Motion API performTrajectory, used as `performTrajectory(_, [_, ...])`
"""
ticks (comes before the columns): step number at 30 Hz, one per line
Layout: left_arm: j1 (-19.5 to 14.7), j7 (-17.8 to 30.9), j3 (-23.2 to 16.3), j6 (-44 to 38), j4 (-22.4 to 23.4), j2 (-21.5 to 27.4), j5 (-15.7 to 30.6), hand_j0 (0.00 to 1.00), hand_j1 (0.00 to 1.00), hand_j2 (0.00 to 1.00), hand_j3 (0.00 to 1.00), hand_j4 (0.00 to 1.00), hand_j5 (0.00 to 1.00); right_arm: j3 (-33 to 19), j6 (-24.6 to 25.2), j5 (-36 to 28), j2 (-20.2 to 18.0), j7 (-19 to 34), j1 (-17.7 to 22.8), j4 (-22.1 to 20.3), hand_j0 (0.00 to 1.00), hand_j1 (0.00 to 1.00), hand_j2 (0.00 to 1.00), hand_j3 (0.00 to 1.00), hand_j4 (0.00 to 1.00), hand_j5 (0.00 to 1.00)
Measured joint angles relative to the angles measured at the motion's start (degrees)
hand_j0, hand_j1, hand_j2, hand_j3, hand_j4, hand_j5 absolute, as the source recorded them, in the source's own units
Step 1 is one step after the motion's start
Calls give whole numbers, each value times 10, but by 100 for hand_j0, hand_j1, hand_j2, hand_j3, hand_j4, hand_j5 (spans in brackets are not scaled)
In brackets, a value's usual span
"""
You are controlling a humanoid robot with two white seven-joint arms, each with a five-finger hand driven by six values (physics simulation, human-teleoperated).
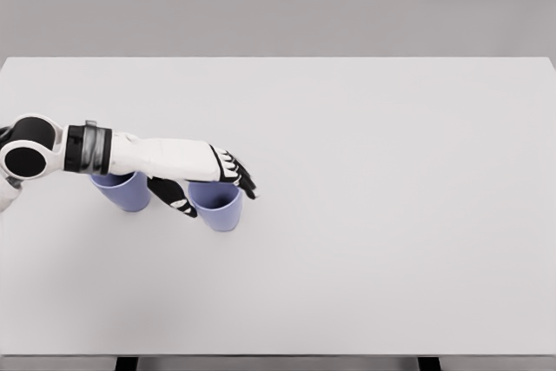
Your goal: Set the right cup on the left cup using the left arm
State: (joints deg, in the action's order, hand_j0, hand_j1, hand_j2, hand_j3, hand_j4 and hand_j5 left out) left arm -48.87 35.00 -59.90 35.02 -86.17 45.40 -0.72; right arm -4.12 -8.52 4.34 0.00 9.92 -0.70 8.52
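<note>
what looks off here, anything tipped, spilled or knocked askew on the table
Nothing stands out. Both purple cups stand upright on the white table, close together but apart: the left cup under the forearm, the right cup under the left hand, whose fingers reach around its rim. No spill or damage shows.

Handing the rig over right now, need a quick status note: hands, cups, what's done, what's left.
Left hand: reaching in from the left, over the rim of the right cup, thumb down beside its left wall. Whether the grip is closed cannot be told from the head view.
Right hand: not in view.
Right cup: upright on the table, not lifted.
Left cup: upright on the table just to its left, partly under the forearm.
Done: approach to the right cup.
Left: secure the grasp, lift, move left, set it on the left cup, release.
</note>
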Motion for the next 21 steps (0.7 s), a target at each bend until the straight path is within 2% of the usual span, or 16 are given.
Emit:
performTrajectory(2, [1, 0, 0, 0, 0, 1, 2, 69, 69, 69, 69, 69, 69, 0, 0, 0, 0, 0, 0, 0, 100, 100, 100, 100, 100, 100])
performTrajectory(6, [-1, 0, 2, 0, -3, 4, 3, 62, 62, 62, 62, 62, 62, 0, 0, 0, 0, 0, 0, 0, 100, 100, 100, 100, 100, 100])
performTrajectory(10, [-4, 0, 11, 1, -28, 15, 5, 61, 61, 61, 61, 61, 61, 0, 0, 0, 0, 0, 0, 0, 100, 100, 100, 100, 100, 100])
performTrajectory(14, [-30, 0, 21, 1, -63, 54, 33, 60, 60, 60, 60, 60, 60, 0, 0, 0, 0, 0, 0, 0, 100, 100, 100, 100, 100, 100])
performTrajectory(21, [-95, 0, 25, 1, -102, 129, 98, 60, 60, 60, 60, 60, 60, 0, 0, 0, 0, 0, 0, 0, 100, 100, 100, 100, 100, 100])
